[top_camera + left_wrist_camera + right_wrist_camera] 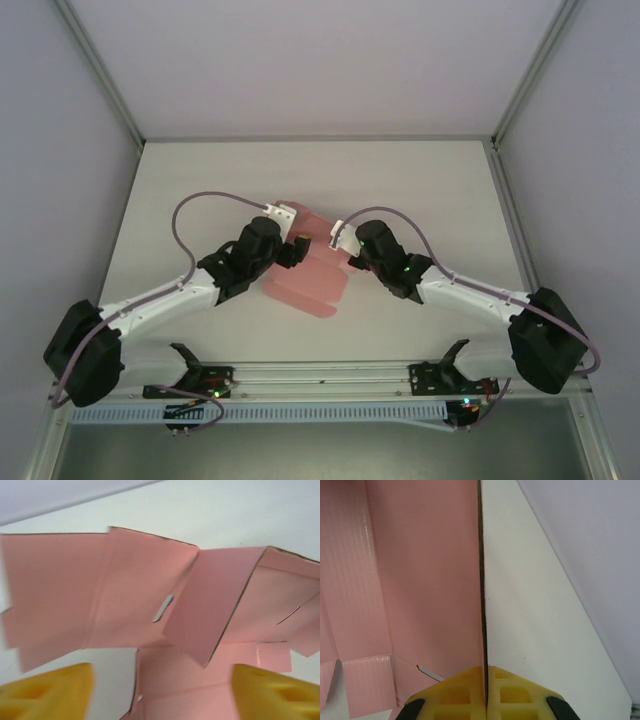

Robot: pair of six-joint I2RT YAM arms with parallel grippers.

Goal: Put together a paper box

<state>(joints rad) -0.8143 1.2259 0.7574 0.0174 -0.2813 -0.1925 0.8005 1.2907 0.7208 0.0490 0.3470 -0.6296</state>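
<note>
Paper box, a partly folded pink sheet, lies on the counter between 2 arms. Right hand pinches 1 raised panel's edge; left hand gapes wide before it, gripping nothing.

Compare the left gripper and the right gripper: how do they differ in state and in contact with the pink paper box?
The left gripper has its fingers wide apart, clamping nothing; the right gripper has its fingers shut together. The left gripper faces the part-folded panels of the paper box without gripping them; the right gripper pinches one panel's edge. Both have yellow fingers.
</note>
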